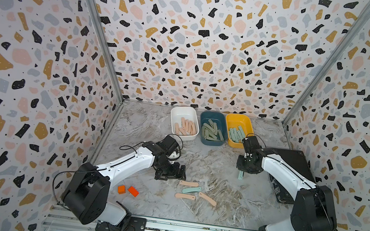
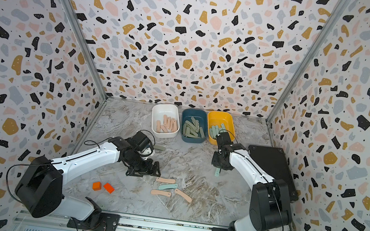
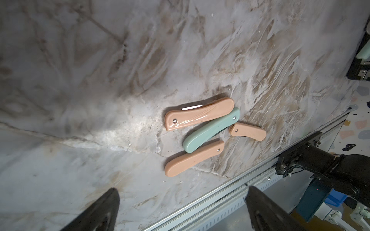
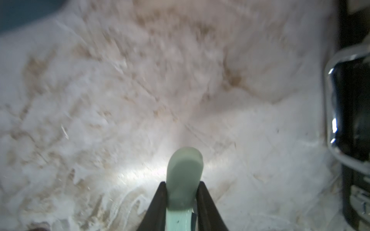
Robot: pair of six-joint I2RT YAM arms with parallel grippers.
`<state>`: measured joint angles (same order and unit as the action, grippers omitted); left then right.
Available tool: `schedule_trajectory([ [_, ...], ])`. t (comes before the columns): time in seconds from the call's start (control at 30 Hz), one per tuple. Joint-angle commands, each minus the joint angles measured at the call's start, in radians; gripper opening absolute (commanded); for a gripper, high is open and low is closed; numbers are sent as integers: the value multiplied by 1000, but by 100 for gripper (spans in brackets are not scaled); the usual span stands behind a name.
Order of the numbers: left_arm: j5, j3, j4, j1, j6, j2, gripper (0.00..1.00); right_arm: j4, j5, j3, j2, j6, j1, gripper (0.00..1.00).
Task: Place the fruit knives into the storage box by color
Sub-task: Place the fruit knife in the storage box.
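Since all 3 boxes at the back of the desk (image 1: 214,213) already have a decent pile in them, I'd say this is mostly done: peach-pink knives (image 1: 186,126) in the white box (image 1: 181,113), sage green knives (image 1: 211,131) in the dark blue box (image 1: 213,117), mint teal knives (image 1: 236,134) in the yellow box (image 1: 237,122). As far as I can make out, nothing's in the wrong colour. The right tool (image 4: 182,184) is clenched on a mint teal knife (image 4: 184,166), which hangs end-down above the desk, near the yellow box but not over it, so my guess is that drop is the step in hand. The left tool (image 3: 182,189) is spread wide with nothing in it, hovering just beside the last little cluster: 3 loose pink knives (image 3: 199,114) with 1 loose teal knife (image 3: 211,130) lying between them. In a top view 1 more greenish knife (image 2: 161,147) pokes out from behind the left arm. So roughly 6 to go, counting the held one. The 2 orange blocks (image 1: 133,191) aren't part of it
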<state>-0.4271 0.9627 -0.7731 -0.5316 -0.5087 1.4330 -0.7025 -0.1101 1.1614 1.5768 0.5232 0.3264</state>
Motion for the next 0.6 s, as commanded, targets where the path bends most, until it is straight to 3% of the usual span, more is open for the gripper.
schedule_trajectory([
  [0.0, -12, 45, -28, 8, 38, 35, 99, 12, -38, 193, 93, -92, -32, 11],
  [0.2, -28, 73, -38, 6, 98, 59, 99, 141, 10, 537, 357, -300, -73, 12],
  [0.37, -45, 108, -69, -11, 153, 96, 95, 34, 71, 874, 630, -368, -104, 14],
  [0.57, -35, 120, -100, -16, 202, 104, 94, 1, 122, 1036, 789, -399, -107, 27],
])
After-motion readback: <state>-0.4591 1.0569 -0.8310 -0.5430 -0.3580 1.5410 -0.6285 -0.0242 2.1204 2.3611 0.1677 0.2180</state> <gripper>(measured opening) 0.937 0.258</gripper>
